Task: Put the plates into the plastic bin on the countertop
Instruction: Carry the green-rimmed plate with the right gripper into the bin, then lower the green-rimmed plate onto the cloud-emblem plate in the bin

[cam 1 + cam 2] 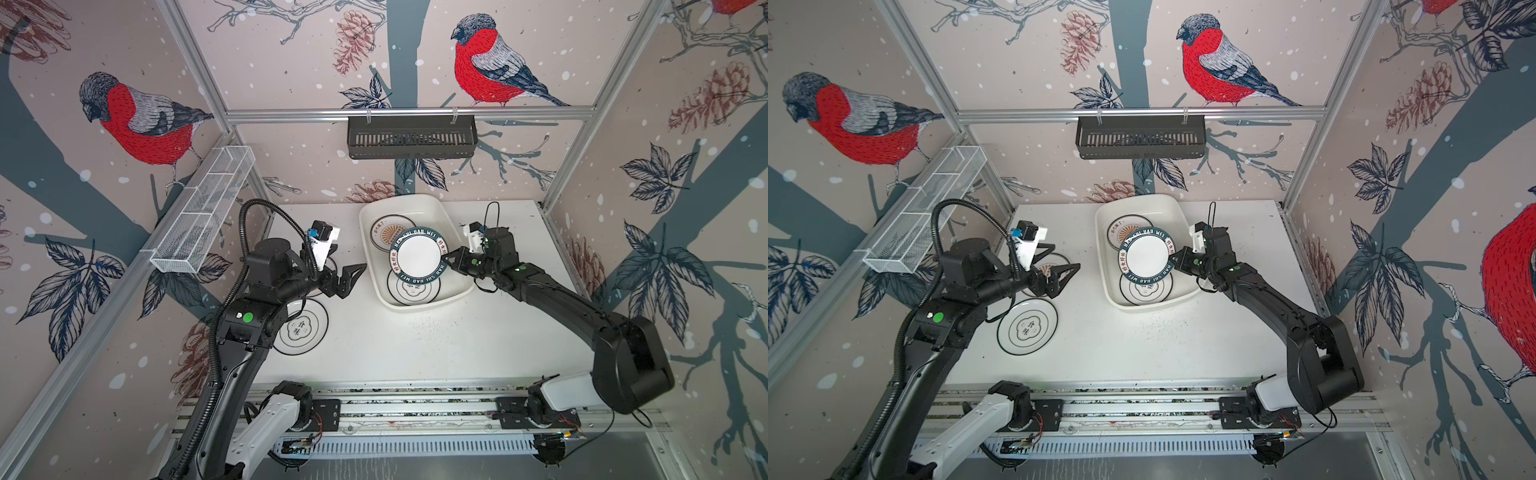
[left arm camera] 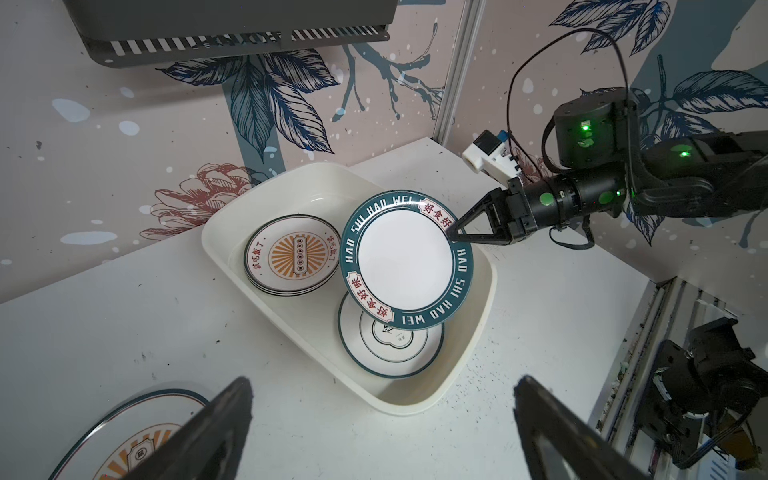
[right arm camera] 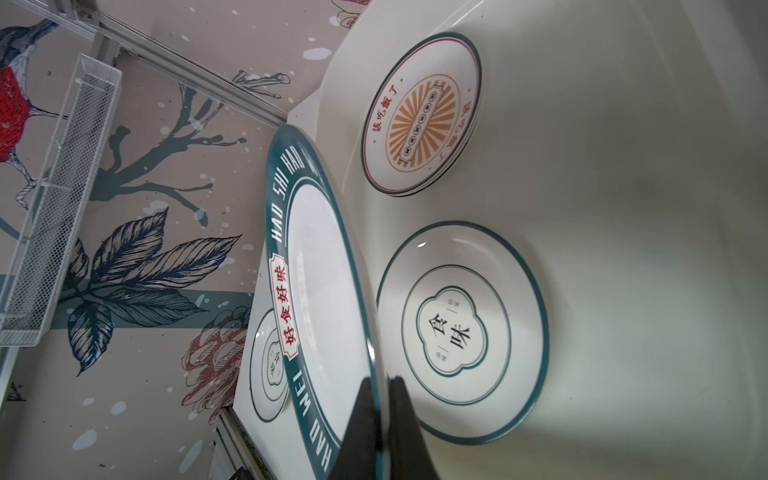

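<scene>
Left arm (image 1: 232,365) bent, jaws wide | right arm (image 1: 557,297) over plastic bin (image 1: 432,208), jaws gripping lettered plate (image 1: 419,257), tilted

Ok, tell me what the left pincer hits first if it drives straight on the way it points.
Probably the held plate: the open left pincer aims over the plastic bin's near wall from across bare countertop. Its downward tilt is unclear, so it could touch the right pincer first.

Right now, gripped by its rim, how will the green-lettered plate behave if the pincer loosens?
Probably stiff: the green-lettered plate looks flat though the right pincer grips only its rim. Its glossy glaze could slip. Tilted above the emblem plate in the plastic bin, it may clatter or chip if dropped.
</scene>
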Tool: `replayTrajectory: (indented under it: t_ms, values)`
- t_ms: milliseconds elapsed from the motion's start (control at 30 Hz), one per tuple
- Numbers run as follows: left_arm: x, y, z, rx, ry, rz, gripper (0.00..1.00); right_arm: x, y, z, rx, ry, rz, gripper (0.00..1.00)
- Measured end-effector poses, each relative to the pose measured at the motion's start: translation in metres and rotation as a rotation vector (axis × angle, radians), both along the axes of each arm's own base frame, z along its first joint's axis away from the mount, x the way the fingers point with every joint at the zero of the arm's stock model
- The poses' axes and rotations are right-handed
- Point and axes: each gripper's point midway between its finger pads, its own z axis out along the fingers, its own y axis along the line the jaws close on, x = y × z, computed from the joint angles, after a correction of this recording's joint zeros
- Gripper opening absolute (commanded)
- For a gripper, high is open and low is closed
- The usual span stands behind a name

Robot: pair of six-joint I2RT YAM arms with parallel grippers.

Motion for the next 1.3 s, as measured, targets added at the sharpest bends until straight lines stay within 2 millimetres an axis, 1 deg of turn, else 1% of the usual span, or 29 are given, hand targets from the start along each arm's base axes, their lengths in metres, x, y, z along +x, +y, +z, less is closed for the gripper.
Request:
replayTrajectory:
  t_ms: [67,267,333,500,733,1033,1200,1300]
  values:
    - [0.000,0.000,-0.001,0.000,0.002,-0.001,0.97,0.002,-0.004,-0.005,-0.012,0.006,0.018,0.04]
    - [-0.001,0.000,-0.003,0.002,0.004,0.000,0.97,0.017,-0.009,-0.002,-0.039,-0.039,0.070,0.04]
    - [-0.001,0.000,-0.004,0.003,0.007,0.000,0.97,0.020,-0.011,-0.005,-0.048,-0.045,0.080,0.04]
    - [-0.002,0.000,-0.006,0.003,0.008,0.000,0.97,0.028,-0.016,-0.022,-0.065,-0.026,0.095,0.04]
    - [-0.001,0.000,-0.008,0.004,0.013,0.000,0.97,0.034,-0.011,-0.044,-0.084,0.019,0.133,0.04]
    - [0.002,0.000,-0.012,0.007,0.029,0.000,0.97,0.032,-0.009,-0.077,-0.118,0.079,0.169,0.04]
    - [0.003,-0.001,-0.013,0.008,0.032,0.000,0.97,0.031,-0.009,-0.090,-0.126,0.107,0.175,0.04]
    - [0.002,-0.001,-0.013,0.007,0.032,0.000,0.97,0.030,-0.008,-0.093,-0.126,0.114,0.177,0.04]
